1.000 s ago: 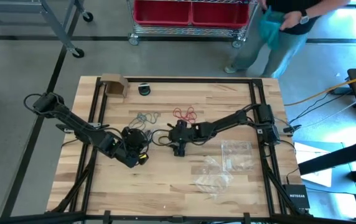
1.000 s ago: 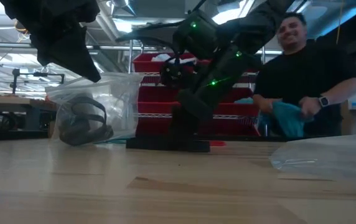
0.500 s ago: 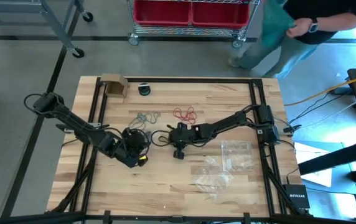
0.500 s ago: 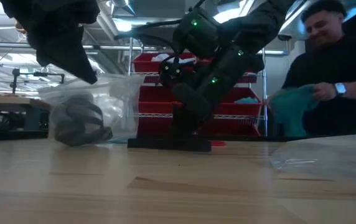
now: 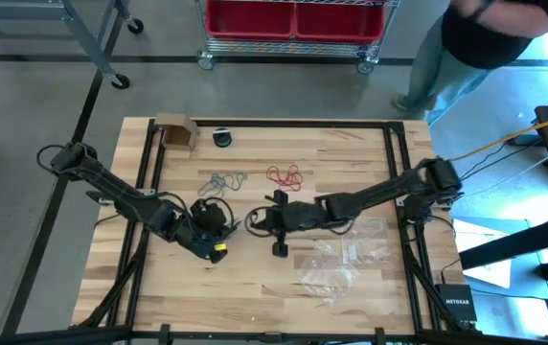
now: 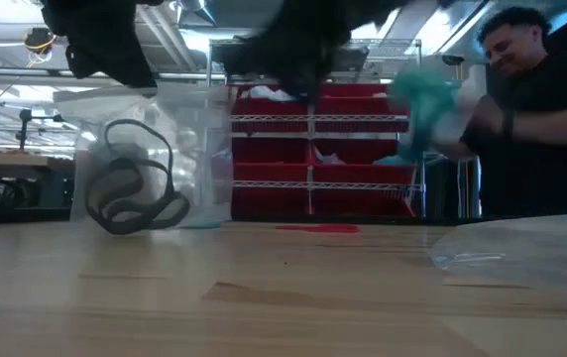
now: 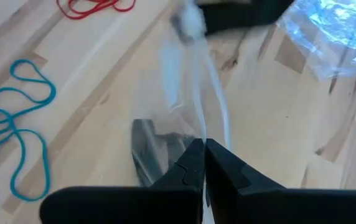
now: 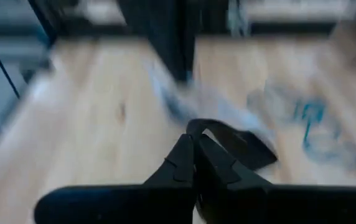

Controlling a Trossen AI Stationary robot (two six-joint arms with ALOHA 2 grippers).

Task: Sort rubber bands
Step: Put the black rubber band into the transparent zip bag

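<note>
- High view: three clusters of rubber bands — teal [image 5: 224,180] and red [image 5: 285,175] loose on the table [image 5: 255,278], black bands [image 6: 130,188] inside a clear bag [image 6: 179,149].
- Left gripper [image 7: 203,163] pinches the bag's edge, fingers pressed together.
- Right wrist view is blurred; individual bands cannot be counted.

Left arm: mine reaches from the table's left edge in toward the middle, bent at the elbow.
Left gripper [image 7: 203,163]: well above the table centre, fingers pressed together.
Right arm: stretched long from the right edge toward centre.
Right gripper [image 8: 193,163]: fingers closed, facing my left gripper, near it.
</note>
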